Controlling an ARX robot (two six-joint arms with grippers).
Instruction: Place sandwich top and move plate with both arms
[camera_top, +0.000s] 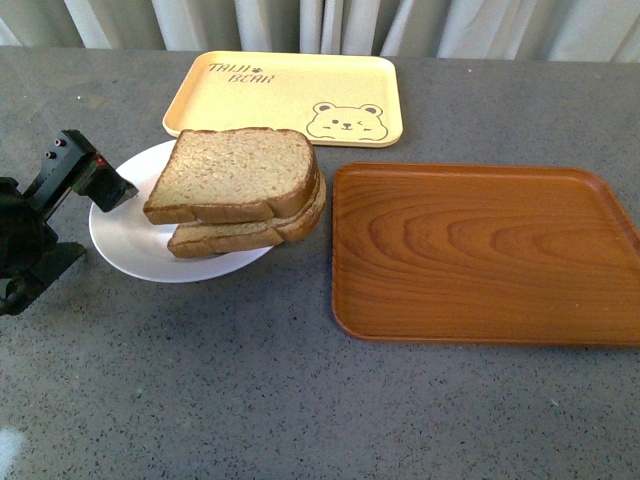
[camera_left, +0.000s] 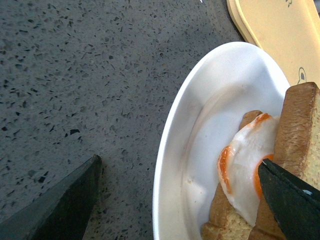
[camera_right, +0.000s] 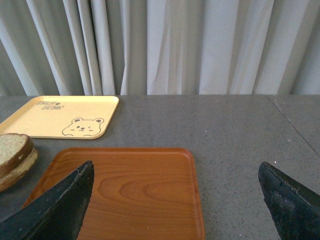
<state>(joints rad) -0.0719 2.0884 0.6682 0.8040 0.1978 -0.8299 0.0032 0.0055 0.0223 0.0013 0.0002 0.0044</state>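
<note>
The sandwich top (camera_top: 235, 170), a squarish speckled brown slice, lies on a lower slice (camera_top: 250, 232) on the white plate (camera_top: 125, 245). My left gripper (camera_top: 85, 225) is open at the plate's left edge. In the left wrist view its jaws (camera_left: 177, 200) straddle the plate's rim (camera_left: 167, 150): one finger (camera_left: 65, 205) is over the table, the other (camera_left: 290, 200) is by the bread (camera_left: 300, 130) and a fried egg (camera_left: 245, 165). My right gripper (camera_right: 175, 200) is open and empty above the wood tray's right edge; it is out of the front view.
A brown wood-grain tray (camera_top: 480, 255) lies right of the plate and also shows in the right wrist view (camera_right: 130, 190). A pale yellow bear tray (camera_top: 285, 95) lies behind the plate. Grey curtains (camera_right: 165, 45) hang at the table's far edge.
</note>
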